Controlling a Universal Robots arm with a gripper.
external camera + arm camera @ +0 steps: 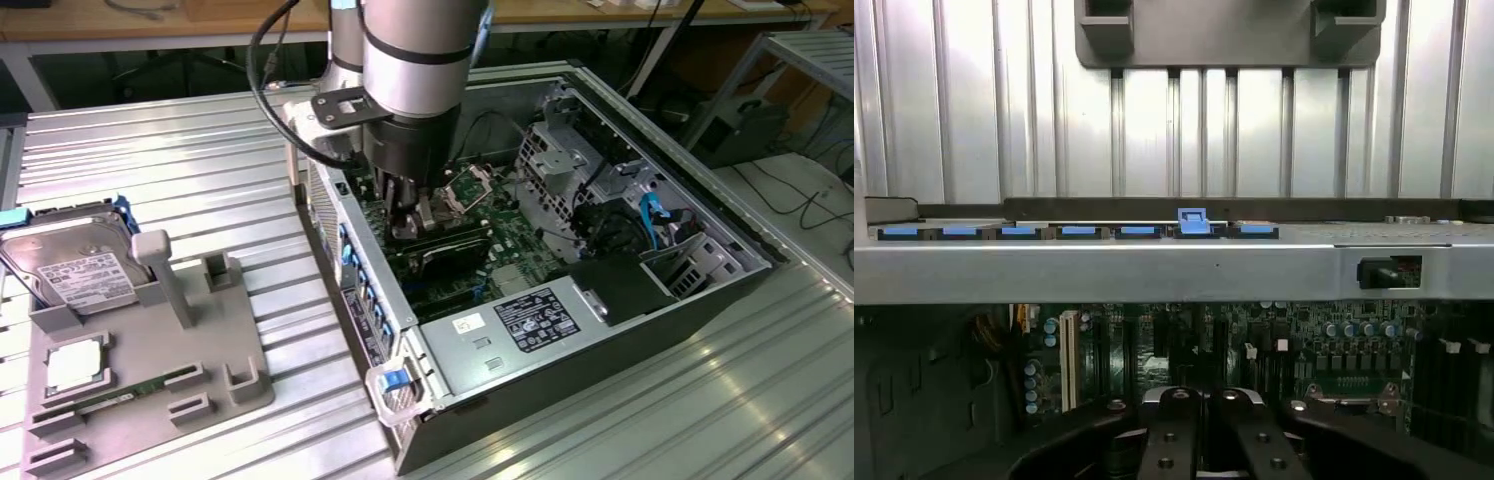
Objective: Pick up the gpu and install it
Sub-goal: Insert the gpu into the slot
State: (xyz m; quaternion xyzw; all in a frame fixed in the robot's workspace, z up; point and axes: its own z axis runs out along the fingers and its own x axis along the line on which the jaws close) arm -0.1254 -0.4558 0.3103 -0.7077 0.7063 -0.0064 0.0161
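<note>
The gpu sits low inside the open computer case, its black cooler facing sideways over the green motherboard. My gripper reaches down into the case from above, right on the card's end nearest the case's rear wall. In the wrist view the two dark fingers stand close together with only a thin slit between them, shut on the gpu's edge; dark curved parts spread to either side. The motherboard lies just beyond the fingertips.
The case's silver rear wall with blue slot latches crosses the wrist view. On the exterior view's left a grey fixture plate holds a silver hard drive, a square chip and a RAM stick. Ribbed metal table all around.
</note>
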